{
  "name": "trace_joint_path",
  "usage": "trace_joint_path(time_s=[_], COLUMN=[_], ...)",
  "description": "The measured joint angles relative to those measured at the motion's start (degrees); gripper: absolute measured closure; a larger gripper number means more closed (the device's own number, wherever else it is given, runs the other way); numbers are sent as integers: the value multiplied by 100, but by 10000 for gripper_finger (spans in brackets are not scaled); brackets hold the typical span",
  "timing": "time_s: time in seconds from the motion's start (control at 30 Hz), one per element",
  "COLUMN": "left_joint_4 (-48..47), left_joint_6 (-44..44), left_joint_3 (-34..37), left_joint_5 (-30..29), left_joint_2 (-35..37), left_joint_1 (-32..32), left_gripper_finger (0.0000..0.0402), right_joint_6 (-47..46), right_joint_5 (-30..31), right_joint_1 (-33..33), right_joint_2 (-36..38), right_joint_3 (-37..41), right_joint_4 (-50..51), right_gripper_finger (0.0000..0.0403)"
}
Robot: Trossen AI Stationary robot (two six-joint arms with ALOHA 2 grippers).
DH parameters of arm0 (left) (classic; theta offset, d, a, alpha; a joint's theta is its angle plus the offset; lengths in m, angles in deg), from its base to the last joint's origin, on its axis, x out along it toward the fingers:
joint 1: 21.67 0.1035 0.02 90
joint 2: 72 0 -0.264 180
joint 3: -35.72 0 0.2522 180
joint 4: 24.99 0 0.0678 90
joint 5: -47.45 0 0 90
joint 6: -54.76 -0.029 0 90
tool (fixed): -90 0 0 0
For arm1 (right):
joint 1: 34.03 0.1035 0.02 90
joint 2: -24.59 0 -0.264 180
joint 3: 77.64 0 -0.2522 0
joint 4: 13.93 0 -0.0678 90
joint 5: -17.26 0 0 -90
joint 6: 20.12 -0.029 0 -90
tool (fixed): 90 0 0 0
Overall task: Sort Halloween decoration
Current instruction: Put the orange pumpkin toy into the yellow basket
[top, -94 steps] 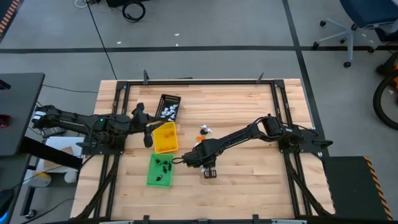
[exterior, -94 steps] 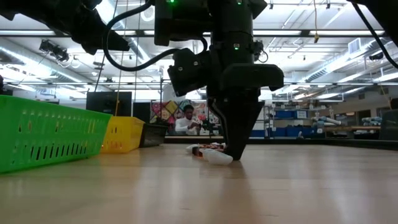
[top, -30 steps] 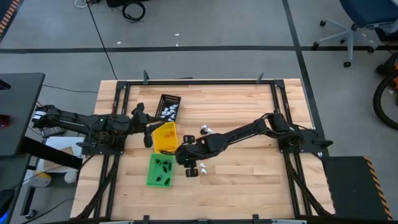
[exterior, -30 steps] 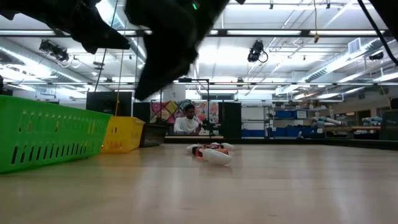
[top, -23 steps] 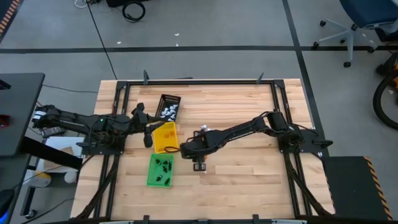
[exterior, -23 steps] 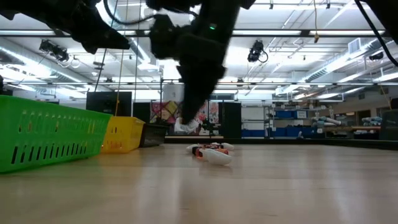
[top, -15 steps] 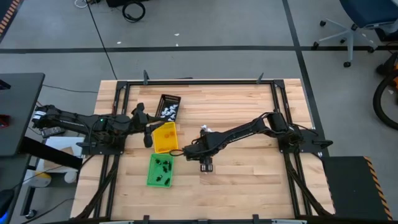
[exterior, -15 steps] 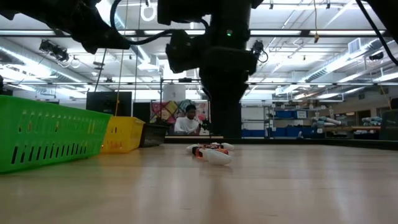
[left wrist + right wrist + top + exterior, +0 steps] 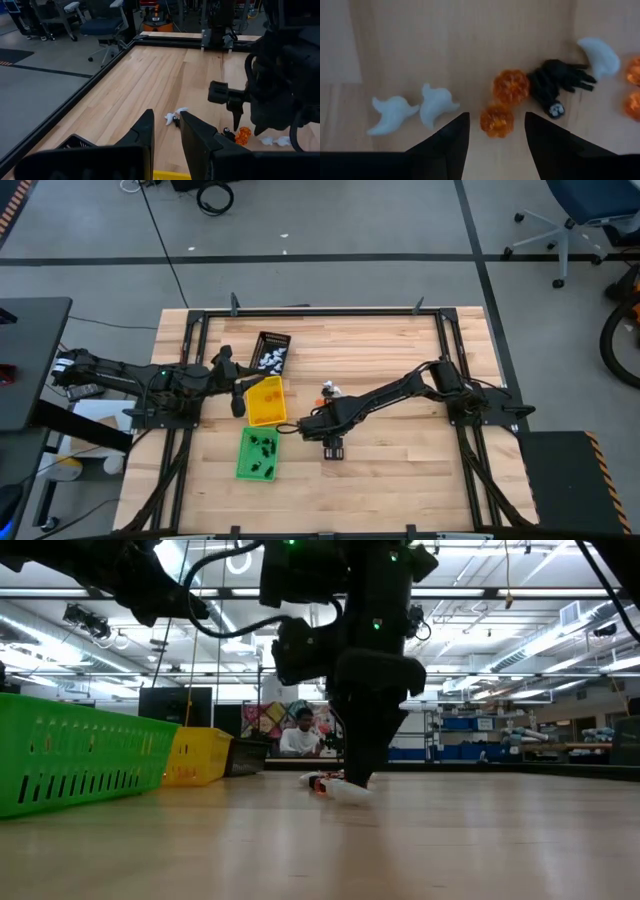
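Wooden bench, right tool part open over an orange pumpkin; its neighbour pumpkin touches it, so both might get pinched.

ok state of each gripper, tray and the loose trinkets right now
right gripper: open, over an orange pumpkin
left gripper: empty
black tray: holds white pieces
yellow tray: holds orange pumpkins
green tray: holds black pieces
white ghosts: loose on table
black spider: loose on table
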Motion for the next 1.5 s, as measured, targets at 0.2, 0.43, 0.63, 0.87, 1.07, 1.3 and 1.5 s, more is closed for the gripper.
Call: trace_joint_path(time_s=[0.2,0.43,0.63,0.87,1.07,1.3,1.5], left_joint_4=[4,4,4,4,4,2,12], left_joint_6=[-55,-105,14,-44,-103,151,195], left_joint_3=[1,1,1,1,1,0,1], left_joint_5=[0,0,0,1,0,2,0], left_joint_2=[0,0,0,0,0,0,0], left_joint_1=[0,0,0,13,59,54,44], left_gripper_finger=[333,333,333,333,333,333,333], right_joint_6=[58,132,108,232,408,811,1497], right_joint_5=[71,125,140,218,433,573,636], right_joint_1=[-1,8,3,-9,-69,-57,-167], right_joint_2=[33,28,28,116,247,240,225], right_joint_3=[240,248,253,274,-165,-375,-375], right_joint_4=[-215,-233,-161,-104,82,-1249,-2869], right_gripper_finger=[215,269,314,308,307,305,304])
